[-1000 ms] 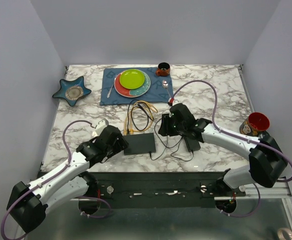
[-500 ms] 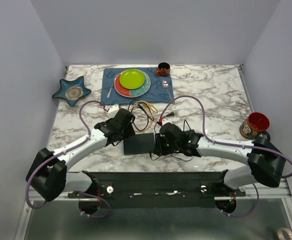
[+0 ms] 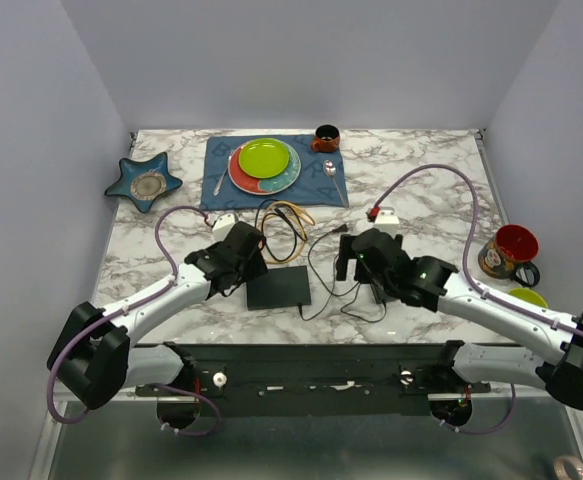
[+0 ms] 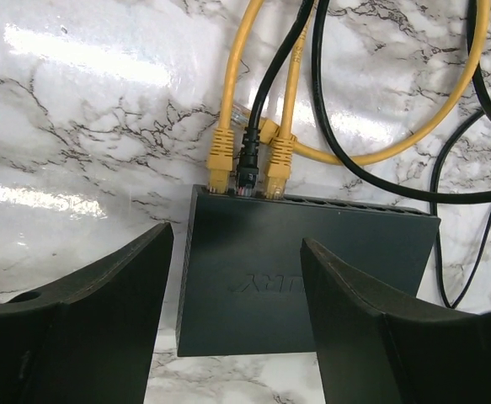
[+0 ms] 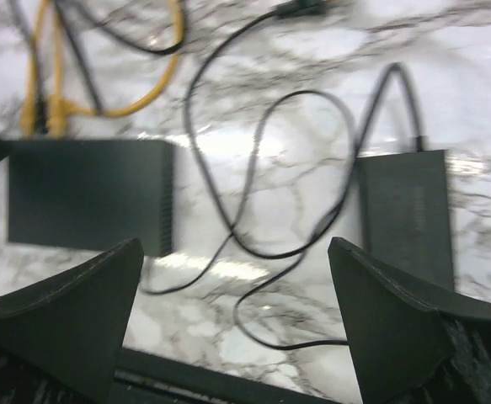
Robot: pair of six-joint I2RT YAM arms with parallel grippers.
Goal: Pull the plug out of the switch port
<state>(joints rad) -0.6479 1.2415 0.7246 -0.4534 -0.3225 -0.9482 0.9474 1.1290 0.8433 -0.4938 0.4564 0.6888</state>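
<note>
the switch lies flat on the marble table towards its near edge, between the two arms, sockets along its far edge. three plugs sit at the left end of that edge: a left yellow plug, a black plug and a right yellow plug; none is out yet. half a second ago the right gripper was down at the switch's right end; now it has drawn away to the right, jaws wide apart and empty, over the power brick. the left gripper has kept its place, jaws spread over the switch's left part, gripping nothing. the pull now looks like the left arm's job, with nothing bracing the box.
</note>
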